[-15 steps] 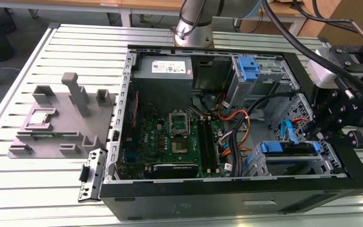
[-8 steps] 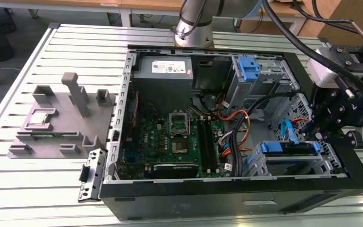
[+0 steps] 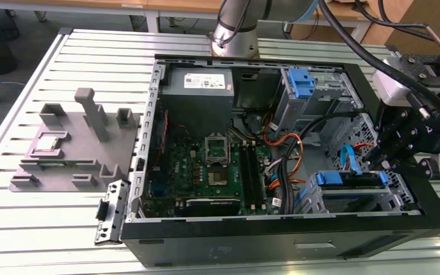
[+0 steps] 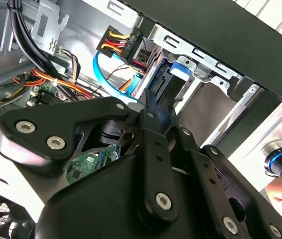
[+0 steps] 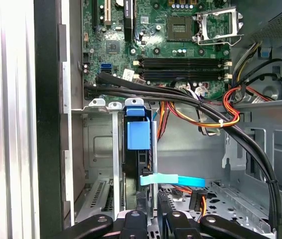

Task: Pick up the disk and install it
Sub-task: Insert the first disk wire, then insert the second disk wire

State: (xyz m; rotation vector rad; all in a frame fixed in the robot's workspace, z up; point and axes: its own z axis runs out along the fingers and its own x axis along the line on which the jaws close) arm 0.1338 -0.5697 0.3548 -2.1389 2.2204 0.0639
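Fingers point(image 5: 148, 219) just beside the disk point(image 5: 137, 134), cage-walled

- I can make out no legible text anywhere.
- The white label on the power supply point(image 3: 197, 81), in the upper middle of the exterior view, carries print I cannot read.

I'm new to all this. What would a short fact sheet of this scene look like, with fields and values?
Setting: open computer case lying on a slatted metal table
Arm's tool: gripper reaching into the case at the exterior view's right
Disk: blue-framed disk sitting edge-on in the drive cage, just by the gripper; also seen in the first wrist view
Grip on disk: cannot tell
Inside the case: green motherboard, bundled cables
Beside the case: grey holder with a small silver chip
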